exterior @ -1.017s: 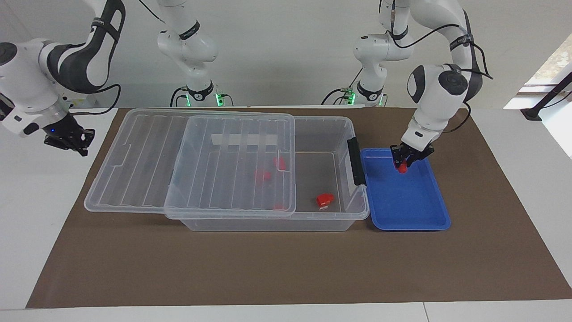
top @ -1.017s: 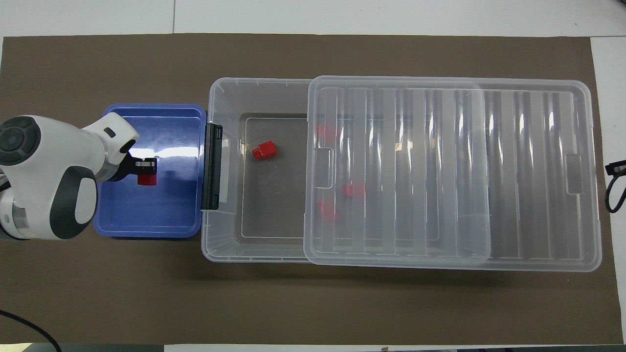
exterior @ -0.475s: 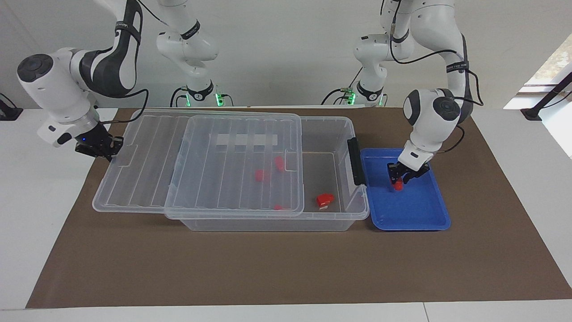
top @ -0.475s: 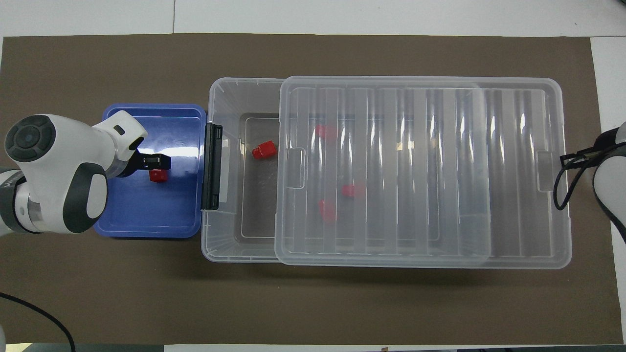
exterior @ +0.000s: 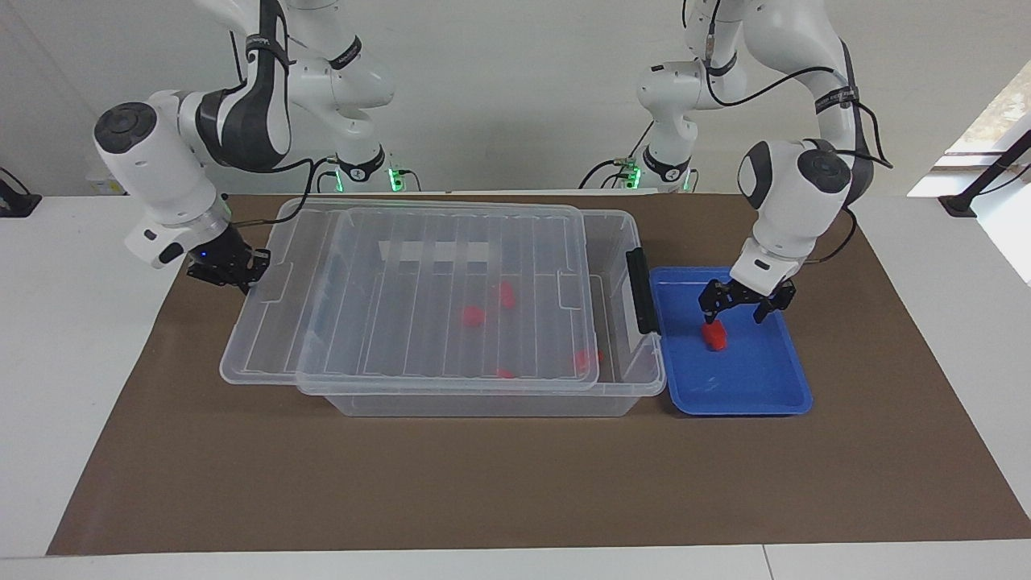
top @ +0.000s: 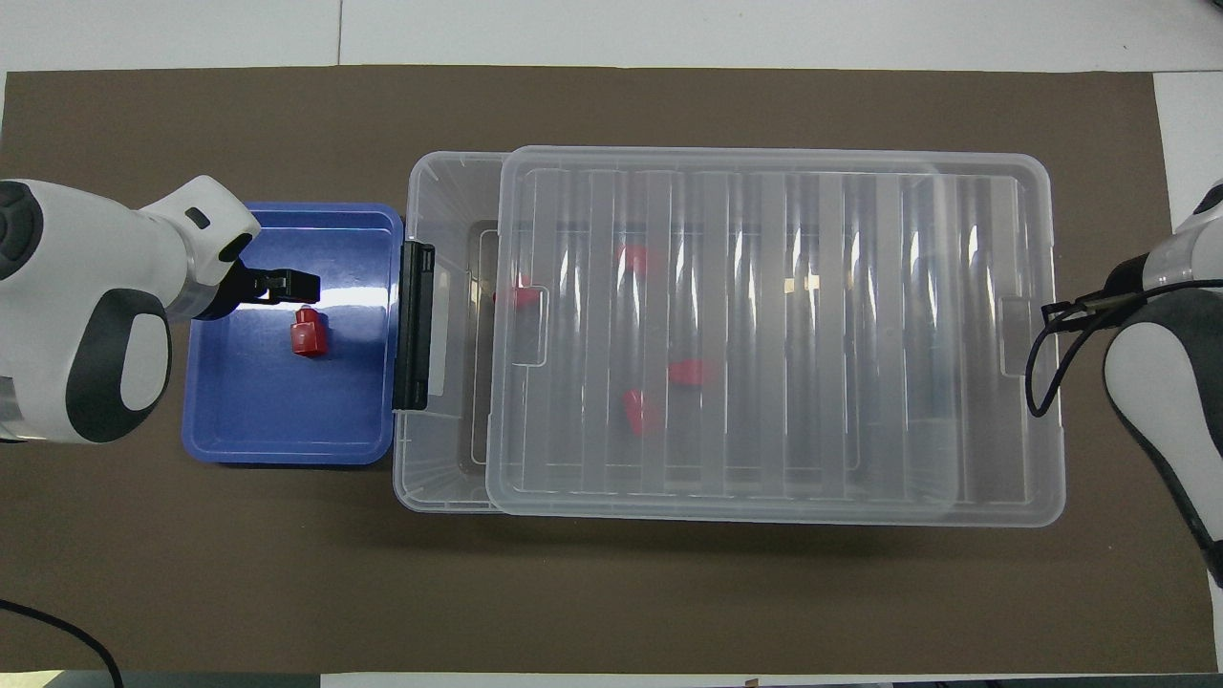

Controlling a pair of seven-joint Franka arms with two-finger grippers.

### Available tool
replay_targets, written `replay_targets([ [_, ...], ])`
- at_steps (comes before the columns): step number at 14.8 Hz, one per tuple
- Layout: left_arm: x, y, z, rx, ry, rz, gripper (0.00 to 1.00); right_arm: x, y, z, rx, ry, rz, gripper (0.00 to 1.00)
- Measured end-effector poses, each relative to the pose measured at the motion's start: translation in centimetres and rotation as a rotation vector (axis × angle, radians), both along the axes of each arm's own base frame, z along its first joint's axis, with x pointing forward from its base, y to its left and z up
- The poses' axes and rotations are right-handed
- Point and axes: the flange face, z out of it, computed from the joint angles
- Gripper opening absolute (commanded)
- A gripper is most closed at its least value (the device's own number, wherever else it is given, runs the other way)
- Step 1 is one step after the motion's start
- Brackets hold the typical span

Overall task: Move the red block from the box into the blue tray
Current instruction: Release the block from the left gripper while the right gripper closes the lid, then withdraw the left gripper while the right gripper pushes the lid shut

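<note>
A red block lies loose in the blue tray, which stands against the box's latch end. My left gripper is open and empty just above the block. The clear box holds several red blocks, seen through its ribbed lid. The lid covers most of the box. My right gripper is at the lid's end toward the right arm's end of the table.
A black latch clip stands on the box end next to the tray. A brown mat covers the table. The right arm's elbow hangs over the mat's edge beside the lid.
My left gripper let go of the red block in the tray and rose. The right arm moved in and the lid slid toward the tray, covering the block that lay uncovered.
</note>
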Motion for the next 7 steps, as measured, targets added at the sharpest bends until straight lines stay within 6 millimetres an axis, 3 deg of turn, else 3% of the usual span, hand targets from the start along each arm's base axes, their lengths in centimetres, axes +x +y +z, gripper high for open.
replay_targets([
  [3, -0.3, -0.4, 6.5, 0.006, -0.003, -0.005, 1.00, -0.1, 1.7, 0.0, 0.000, -0.009, 0.007, 0.00],
  [7, -1.2, -0.4, 15.1, 0.012, 0.002, -0.007, 1.00, -0.2, 2.2, 0.0, 0.000, -0.015, 0.000, 0.00],
])
